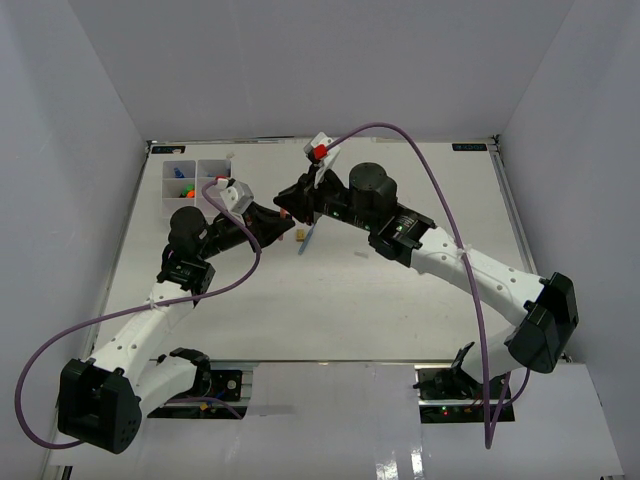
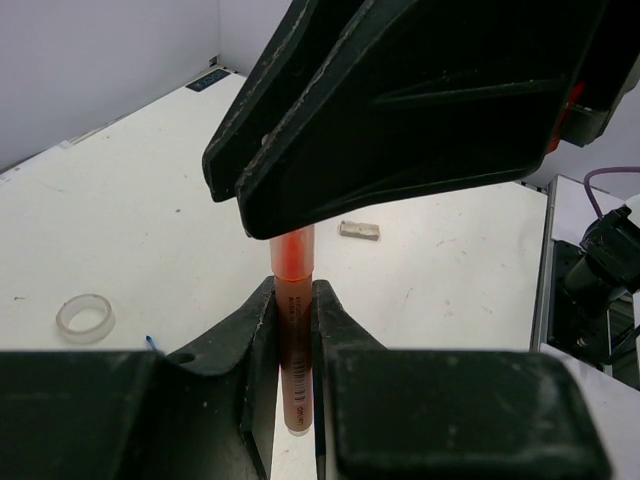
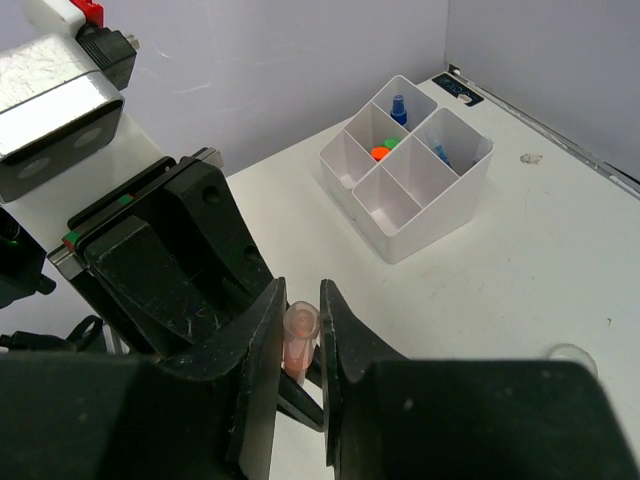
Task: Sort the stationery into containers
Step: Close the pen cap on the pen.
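**Two claws gripped one orange highlighter above the middle of the tabletop**

Both arms reached in from the near edge and met over the centre of the white tabletop (image 2: 150, 220). The left claw (image 2: 293, 297) was clamped narrow on the lower barrel of an orange highlighter (image 2: 294, 258), which stood roughly upright between its two dark fingers, clear of the surface. The right claw (image 3: 302, 300) came in from the opposite side. Its fingers were drawn in narrow on either side of the highlighter's upper end, and seemed to press on it. So the highlighter was held between the two arms, one claw on each end.

In the overhead view, a small brass clip (image 1: 299, 233) lay on the tabletop just beside the meeting claws. In the left wrist view, a clear tape ring (image 2: 85, 317) lay flat to the left, and a small pale eraser (image 2: 359, 230) lay farther back; the two were well apart.

Farthest away, near the far left corner, stood the white organiser tray (image 3: 430, 225). One far compartment held a blue-capped glue bottle (image 3: 399, 108). The compartment next to it held an orange cap (image 3: 379, 153) touching a green cap (image 3: 392, 143). Another held a blue pen (image 3: 440, 153).
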Controlling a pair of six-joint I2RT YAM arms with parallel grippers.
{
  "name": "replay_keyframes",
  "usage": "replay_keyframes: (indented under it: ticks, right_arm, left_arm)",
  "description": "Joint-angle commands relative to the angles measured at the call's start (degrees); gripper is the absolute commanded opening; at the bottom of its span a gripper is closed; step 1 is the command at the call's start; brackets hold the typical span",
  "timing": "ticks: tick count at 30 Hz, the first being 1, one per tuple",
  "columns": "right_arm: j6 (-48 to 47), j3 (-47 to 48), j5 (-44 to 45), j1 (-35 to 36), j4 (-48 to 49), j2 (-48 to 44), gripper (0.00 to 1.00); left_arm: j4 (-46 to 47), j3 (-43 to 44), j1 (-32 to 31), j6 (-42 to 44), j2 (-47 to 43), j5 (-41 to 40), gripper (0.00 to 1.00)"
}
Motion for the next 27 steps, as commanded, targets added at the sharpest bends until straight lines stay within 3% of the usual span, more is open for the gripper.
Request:
replay_keyframes:
  ticks: [1, 3, 15, 27]
  right_arm:
    - [-0.6, 1.6, 0.5, 0.4, -0.2, 0.7, 0.13]
    - [-0.6, 1.4, 0.5, 0.4, -1.2, 1.0, 0.08]
    - [-2.4, 1.7, 2.1, 1.2, -13.6, 3.3, 0.08]
    - [-2.6, -0.6, 1.3, 2.0, -18.8, 4.0, 0.08]
  left_arm:
    - [1.0, 1.9, 0.1, 0.4, -1.7, 0.0, 0.00]
    - [1.1, 2.0, 0.1, 0.5, -1.9, 0.0, 0.00]
    - [0.6, 5.8, 0.1, 2.4, -2.5, -1.3, 0.00]
    - [3.2, 12.0, 0.1, 2.5, 0.2, -3.4, 0.00]
